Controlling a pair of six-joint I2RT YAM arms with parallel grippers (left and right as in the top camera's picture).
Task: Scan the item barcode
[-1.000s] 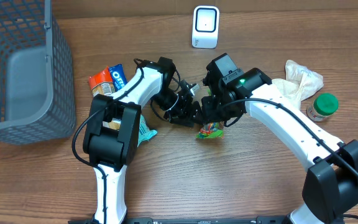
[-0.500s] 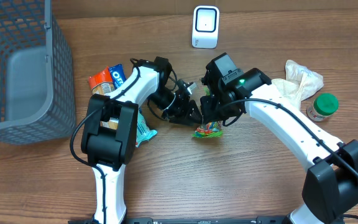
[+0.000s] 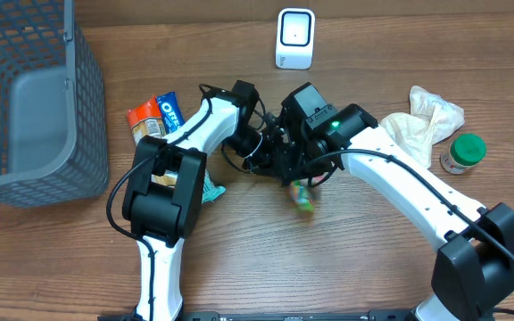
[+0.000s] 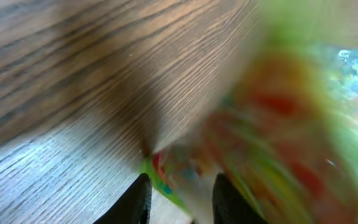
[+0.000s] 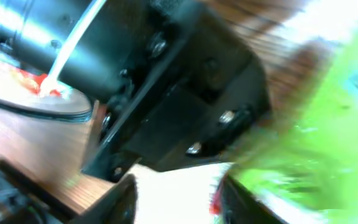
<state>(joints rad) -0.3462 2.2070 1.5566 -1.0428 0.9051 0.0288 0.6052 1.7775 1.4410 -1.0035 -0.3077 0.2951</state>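
basket [image 3: 87,107] far left | scanner [image 3: 294,38] back centre | packet [image 3: 303,198] mid-table | jar [image 3: 463,153] far right

Matt wood-grain table [image 3: 328,267], glossy plastic snack pkt [image 3: 303,198]

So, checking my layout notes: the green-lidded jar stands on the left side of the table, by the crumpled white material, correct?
No: the overhead view shows the green-lidded jar on the right side of the table, by the crumpled white material.
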